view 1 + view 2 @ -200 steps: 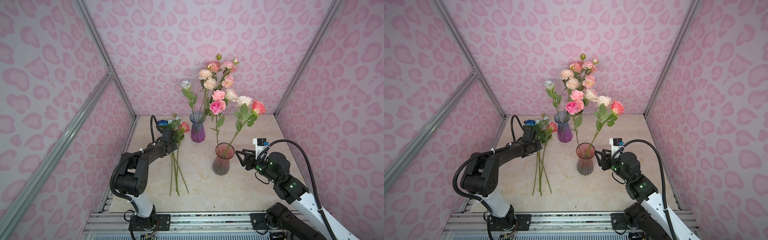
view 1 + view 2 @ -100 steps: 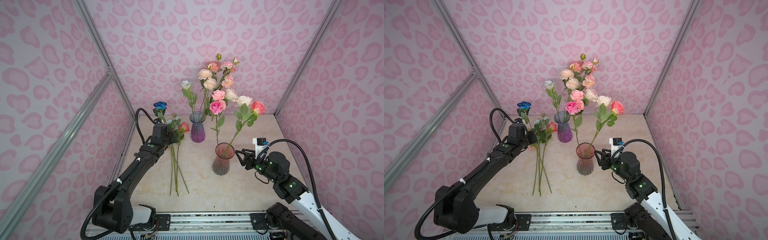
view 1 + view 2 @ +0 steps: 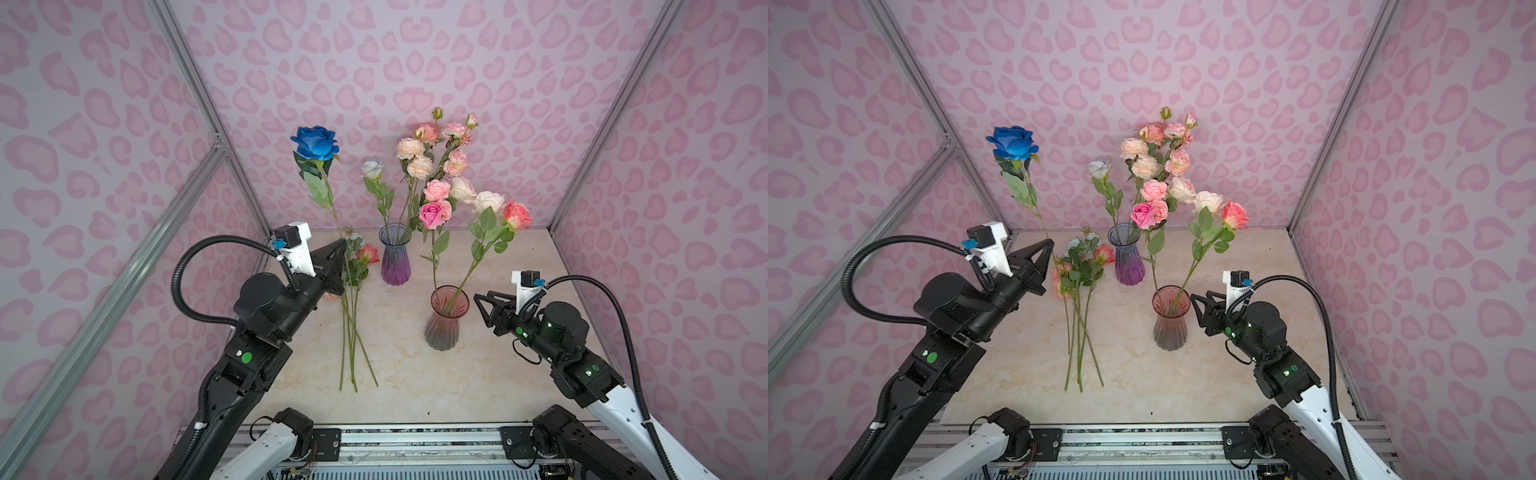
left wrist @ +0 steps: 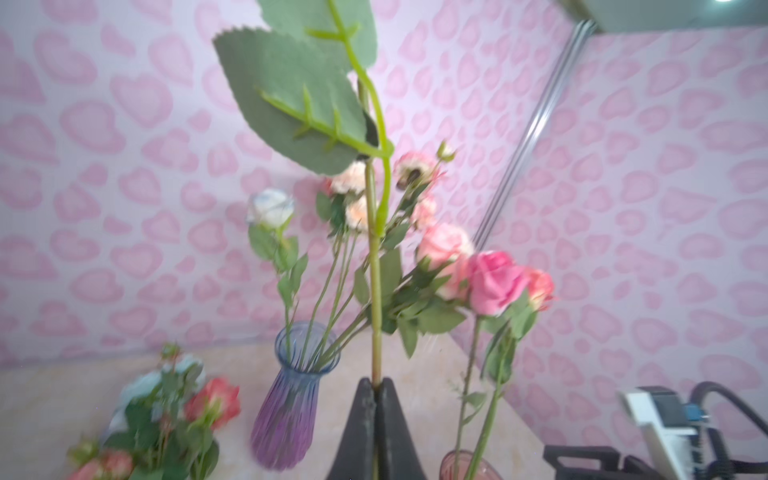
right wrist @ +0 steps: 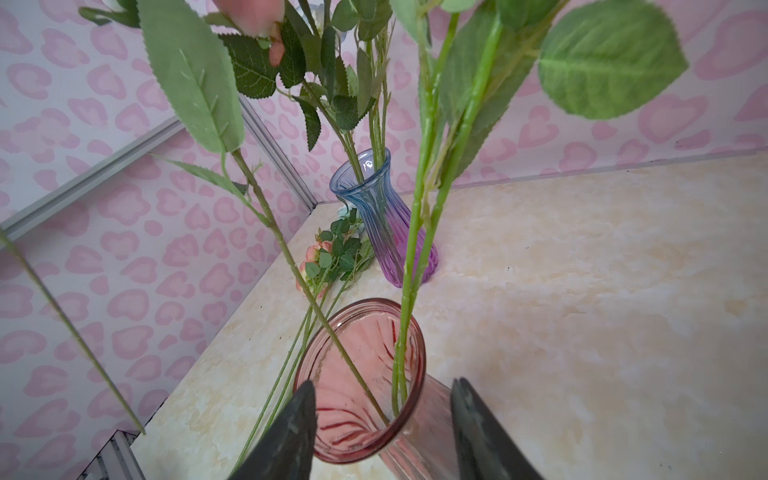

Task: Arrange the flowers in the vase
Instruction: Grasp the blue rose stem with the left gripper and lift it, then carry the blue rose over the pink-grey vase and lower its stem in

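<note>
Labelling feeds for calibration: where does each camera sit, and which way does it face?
Top views: high over the front edge, looking down across the table; left gripper, right gripper and arms show.
Left wrist: behind the left gripper, facing the back wall; shut jaws pinch the blue rose.
Right wrist: behind the open right gripper, facing the pink vase.
Both wrist views share the purple vase.

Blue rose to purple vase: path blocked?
Nothing solid between the blue rose in the left gripper and the purple vase. That vase's white rose leans toward it, and stems already crowd the mouth.
</note>
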